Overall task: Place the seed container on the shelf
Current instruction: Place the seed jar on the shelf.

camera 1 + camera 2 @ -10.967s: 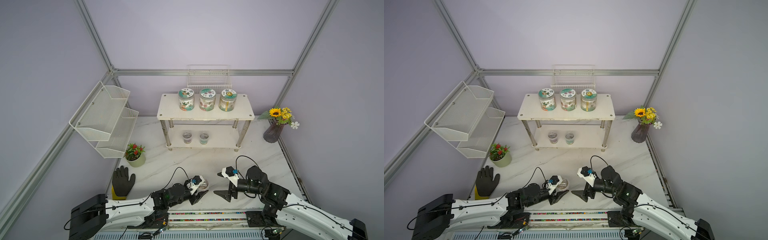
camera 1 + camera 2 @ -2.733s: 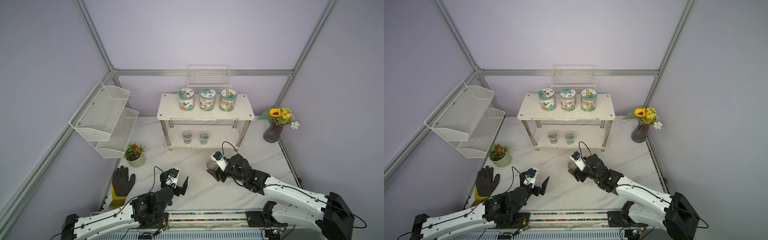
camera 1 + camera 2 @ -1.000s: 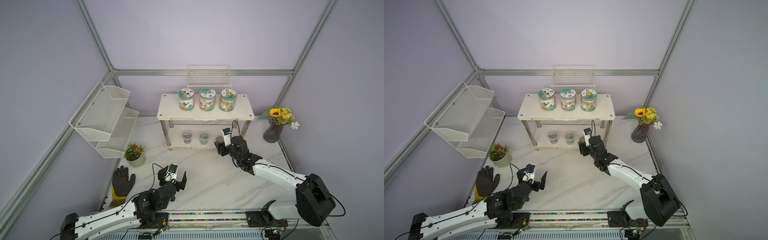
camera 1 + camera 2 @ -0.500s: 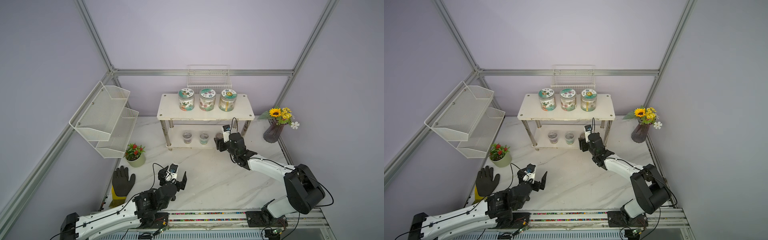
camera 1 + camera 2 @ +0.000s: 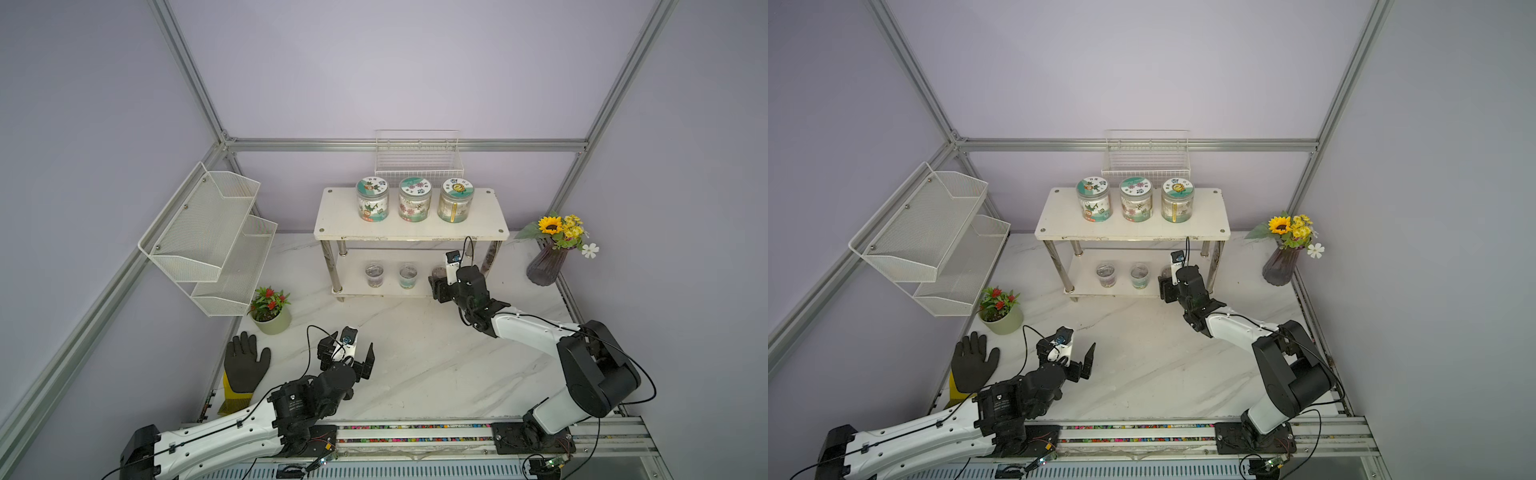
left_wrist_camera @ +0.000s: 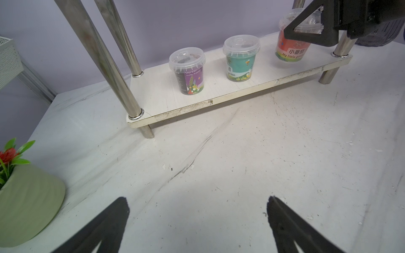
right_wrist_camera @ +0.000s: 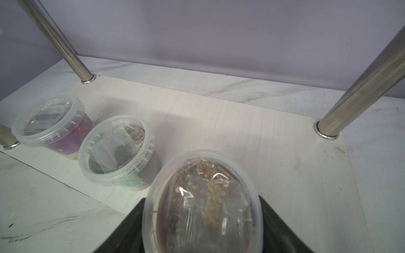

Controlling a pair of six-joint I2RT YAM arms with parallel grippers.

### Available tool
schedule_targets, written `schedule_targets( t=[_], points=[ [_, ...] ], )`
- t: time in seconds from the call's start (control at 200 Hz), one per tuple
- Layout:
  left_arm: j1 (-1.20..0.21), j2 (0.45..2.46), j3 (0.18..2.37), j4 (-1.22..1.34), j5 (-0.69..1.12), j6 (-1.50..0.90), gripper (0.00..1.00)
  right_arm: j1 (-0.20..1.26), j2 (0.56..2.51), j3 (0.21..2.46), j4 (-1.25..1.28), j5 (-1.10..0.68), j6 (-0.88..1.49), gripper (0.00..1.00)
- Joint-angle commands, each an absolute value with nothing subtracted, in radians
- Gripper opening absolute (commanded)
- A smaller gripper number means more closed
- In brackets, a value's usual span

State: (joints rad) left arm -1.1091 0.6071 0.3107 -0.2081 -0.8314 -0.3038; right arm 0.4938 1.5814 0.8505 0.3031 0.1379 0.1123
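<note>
Your right end effector (image 7: pixel 202 219) is clenched on the seed container (image 7: pixel 201 201), one dark finger on each side of its clear lid. It holds the container upright under the top board of the shelf (image 5: pixel 340 216), over the right end of the lower board and close to the front right chrome leg. The left wrist view shows the container's red-orange label (image 6: pixel 293 43). You cannot tell from any view whether its base touches the board.

Two more lidded cups stand in a row on that lower board, the teal-labelled cup (image 6: pixel 240 61) nearer the container and the purple-labelled cup (image 6: pixel 188 74) beyond it. Three jars (image 5: pixel 414 203) stand on the top board.

Your left end effector (image 5: pixel 348 353) is released, fingers spread wide and holding nothing. It hangs over the bench (image 5: pixel 415 357), well apart from the shelf and facing it.

A potted plant (image 5: pixel 270 309) and a dark glove (image 5: pixel 245 365) sit at the bench's left edge, and a vase (image 5: pixel 548 266) of flowers is at the right.
</note>
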Motion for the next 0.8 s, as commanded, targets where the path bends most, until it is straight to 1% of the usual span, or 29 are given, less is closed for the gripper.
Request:
schedule_targets(
  t=[0.0,0.795],
  points=[
    [-1.103,0.606,0.319,-0.170,-0.821,-0.307,1.00,0.488,1.596,0.892,0.347,0.126,0.127,0.63],
    [-1.095,0.621,0.319,-0.159,-0.806,-0.299,1.00,0.486,1.659,0.933,0.328,0.117,0.123,0.63]
  ],
)
